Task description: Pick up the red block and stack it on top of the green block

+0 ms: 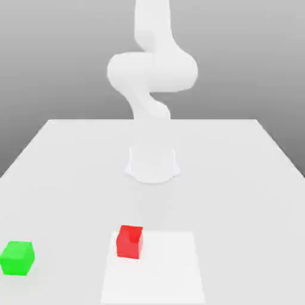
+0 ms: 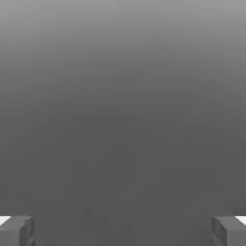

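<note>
The end effector [image 2: 123, 231] is in the hand view, its two fingers spread wide apart on opposite sides, with nothing held between them. Behind and between them there is only a plain grey gradient, darker toward the bottom and paler toward the top.

In the exterior view, the white arm [image 1: 152, 70] rises out of the frame at the top, bulging out in a rounded joint on either side. Its white base [image 1: 152, 165] stands on the tabletop [image 1: 77, 179], around the middle of the view from side to side.

Nearer the camera, a bright white square [image 1: 161, 274] lies flat on the tabletop. The red block [image 1: 129, 242] sits upright at the square's far corner on the exterior view's left, mostly over the white area, apart from the arm. Part of its top face is a darker red.

The green block [image 1: 17, 258] rests on the tabletop off to the exterior view's left, close to the edge of the frame. It is well apart from the red block, and its top is bare. Behind the tabletop, the background is grey, darkening downward.
</note>
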Tool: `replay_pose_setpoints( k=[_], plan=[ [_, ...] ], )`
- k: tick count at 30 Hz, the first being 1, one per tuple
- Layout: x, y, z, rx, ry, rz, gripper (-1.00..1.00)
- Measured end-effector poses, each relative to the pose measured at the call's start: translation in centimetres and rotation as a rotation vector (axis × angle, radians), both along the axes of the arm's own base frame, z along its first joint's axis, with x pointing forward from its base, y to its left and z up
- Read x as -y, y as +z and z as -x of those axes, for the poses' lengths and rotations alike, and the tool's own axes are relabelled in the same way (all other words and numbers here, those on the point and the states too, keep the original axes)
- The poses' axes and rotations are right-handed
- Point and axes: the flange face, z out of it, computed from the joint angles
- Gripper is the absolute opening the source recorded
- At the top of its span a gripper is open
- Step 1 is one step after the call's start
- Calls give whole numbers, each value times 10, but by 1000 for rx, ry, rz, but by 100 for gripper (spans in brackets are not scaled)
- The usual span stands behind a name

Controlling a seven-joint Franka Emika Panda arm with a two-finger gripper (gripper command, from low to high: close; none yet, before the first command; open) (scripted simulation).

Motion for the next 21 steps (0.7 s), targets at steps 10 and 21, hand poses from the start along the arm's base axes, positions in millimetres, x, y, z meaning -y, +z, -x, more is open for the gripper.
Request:
replay_pose_setpoints(
  k=[10,21],
  plan=[
    [27,-249,-57,-376,-57,-45,0],
    [42,-472,10,-715,-124,-40,0]
  ],
)
